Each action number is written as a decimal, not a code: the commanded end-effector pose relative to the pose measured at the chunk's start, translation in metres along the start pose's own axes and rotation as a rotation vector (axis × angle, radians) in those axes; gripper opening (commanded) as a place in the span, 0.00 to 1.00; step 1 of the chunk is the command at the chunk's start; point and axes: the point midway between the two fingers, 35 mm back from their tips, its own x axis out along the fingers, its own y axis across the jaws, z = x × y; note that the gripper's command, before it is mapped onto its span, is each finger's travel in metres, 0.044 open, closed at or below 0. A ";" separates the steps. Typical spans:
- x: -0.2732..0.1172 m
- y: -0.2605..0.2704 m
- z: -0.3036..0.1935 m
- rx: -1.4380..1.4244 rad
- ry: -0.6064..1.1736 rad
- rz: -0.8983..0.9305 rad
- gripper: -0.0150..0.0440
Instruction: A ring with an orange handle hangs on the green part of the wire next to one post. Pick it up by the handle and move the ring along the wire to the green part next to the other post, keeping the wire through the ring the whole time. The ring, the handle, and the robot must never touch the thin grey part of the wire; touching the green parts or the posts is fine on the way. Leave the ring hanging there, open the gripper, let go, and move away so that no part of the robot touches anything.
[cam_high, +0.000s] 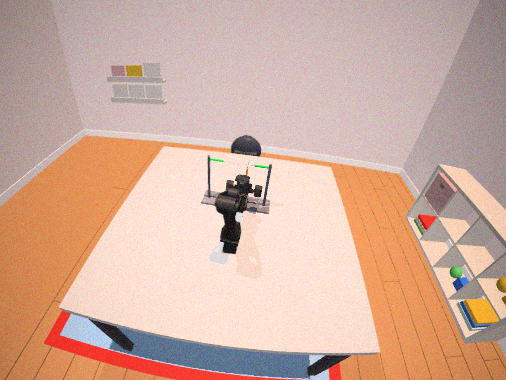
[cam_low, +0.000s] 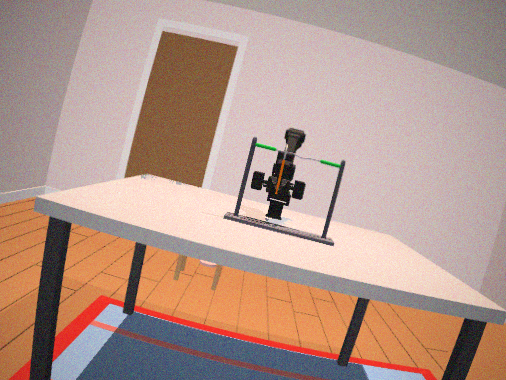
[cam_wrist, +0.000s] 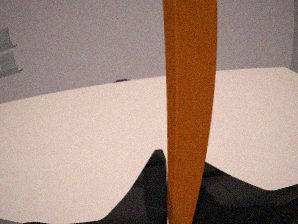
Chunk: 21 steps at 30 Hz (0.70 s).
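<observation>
Nearest, in the wrist view, the tool (cam_wrist: 178, 219) is clamped narrow on the orange handle (cam_wrist: 189, 83); its two dark fingers press the handle's lower end from either side, and the handle rises straight up out of frame, so the ring itself is not seen there.

From the exterior view the handle (cam_low: 281, 172) stands upright in front of the arm, its top reaching the wire near the middle of the span; the ring is too small to make out, but by the handle's place I judge it to sit around the thin grey wire (cam_low: 311, 159), between the two green parts (cam_low: 265, 147) (cam_low: 330, 163), with one of them yet to be reached.

The risk, as I judge it, is plain: the ring is over the forbidden stretch, so any sag, lift or tilt of the handle would bring the ring's edge onto the grey wire; a wrist rotation would narrow the opening the wire passes through; a slip of the thin handle in the grip would do the same. The wire appears to bend slightly along its run, so a straight path may not keep it centred.

Farther off, beside the table (cam_high: 150, 280), an open shelf unit (cam_high: 492, 205) holds a red wedge (cam_high: 426, 220), a green ball (cam_high: 455, 272) on a blue block (cam_high: 460, 283), and a yellow slab (cam_high: 481, 310) on a blue one; a wall shelf (cam_high: 136, 79) carries coloured panels.
</observation>
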 end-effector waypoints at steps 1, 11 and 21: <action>0.000 0.005 0.000 0.013 -0.001 -0.009 0.00; 0.000 0.011 0.001 -0.014 0.000 -0.006 0.00; 0.001 0.011 0.002 -0.098 0.001 0.024 0.00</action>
